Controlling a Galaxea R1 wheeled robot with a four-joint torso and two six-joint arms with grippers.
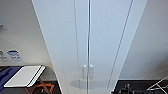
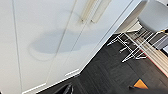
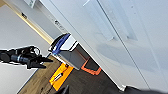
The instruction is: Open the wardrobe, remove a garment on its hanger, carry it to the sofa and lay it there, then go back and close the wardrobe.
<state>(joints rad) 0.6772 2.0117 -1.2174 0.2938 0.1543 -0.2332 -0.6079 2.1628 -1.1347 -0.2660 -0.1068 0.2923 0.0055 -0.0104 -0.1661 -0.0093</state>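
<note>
Jaw positions on both grippers cannot be told; tall white two-door wardrobe (image 1: pixel 87 37) is being faced, doors closed, small white handles (image 1: pixel 87 71) together.

Pale walls (image 1: pixel 17 30), dark plank floor (image 2: pixel 105 72), white wire-legged chair (image 2: pixel 153 15), white-topped bin beside an orange frame.

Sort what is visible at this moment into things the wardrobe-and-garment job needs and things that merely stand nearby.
Belongs to the job:
- wardrobe, both doors shut
- its pair of handles at the middle seam

Just standing about:
- white-topped bin to the wardrobe's left
- orange frame beside that bin
- white chair with wire legs
- dark floor
</note>
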